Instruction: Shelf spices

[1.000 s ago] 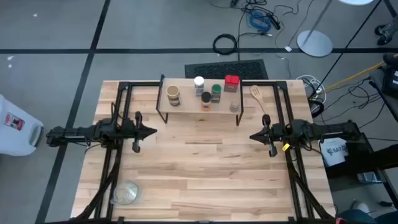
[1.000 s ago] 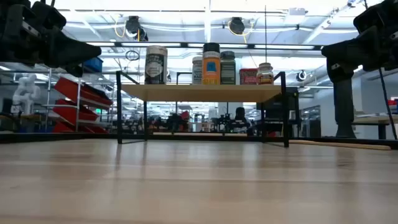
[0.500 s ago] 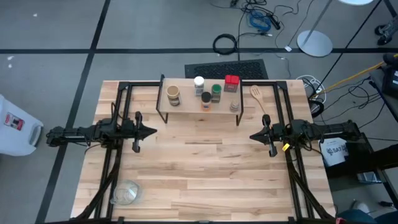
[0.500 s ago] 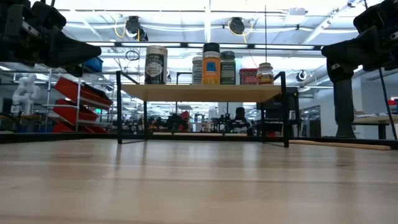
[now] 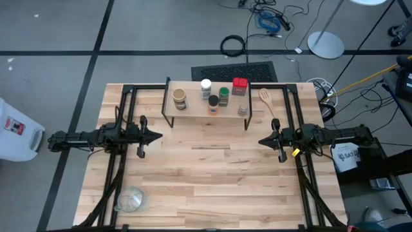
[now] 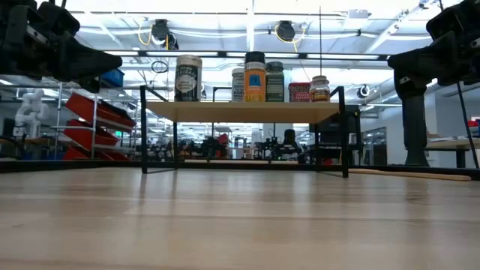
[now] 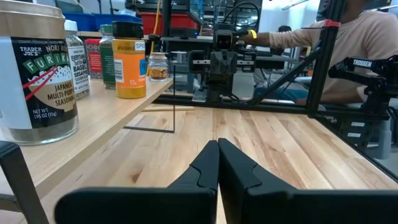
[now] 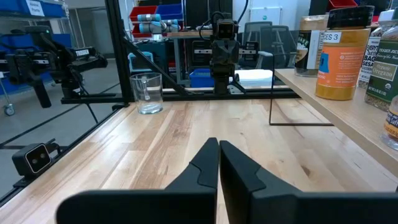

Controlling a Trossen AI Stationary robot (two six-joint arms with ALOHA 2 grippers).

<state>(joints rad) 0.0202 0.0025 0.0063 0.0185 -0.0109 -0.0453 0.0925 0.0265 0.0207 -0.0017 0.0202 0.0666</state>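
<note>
Six spices [image 5: 212, 96] stand on the shelf [image 5: 193, 113], which sits at the 12 o'clock side of the bench [image 5: 212, 174] in the high view. The tan-lidded jar [image 5: 179, 96] is toward the shelf's 9 o'clock end; the white-lidded jar [image 5: 206, 86], black-lidded jar [image 5: 213, 103] and green-lidded jar [image 5: 223, 96] cluster near its middle; the red tin [image 5: 240, 85] is at the 1 o'clock corner, with a small jar [image 5: 243, 109] just at 6 o'clock from it. A wooden spoon [image 5: 268, 103] lies on the bench at 3 o'clock of the shelf, and a clear glass mug [image 5: 131, 199] sits near the 7 o'clock corner. The left hand [image 5: 158, 136] hangs at 9 o'clock over the bench, fingers pressed together and holding nothing. The right hand [image 5: 261, 141] hangs at 3 o'clock, fingers likewise together and empty. A person's sleeve [image 7: 367, 43] shows beyond the bench
</note>
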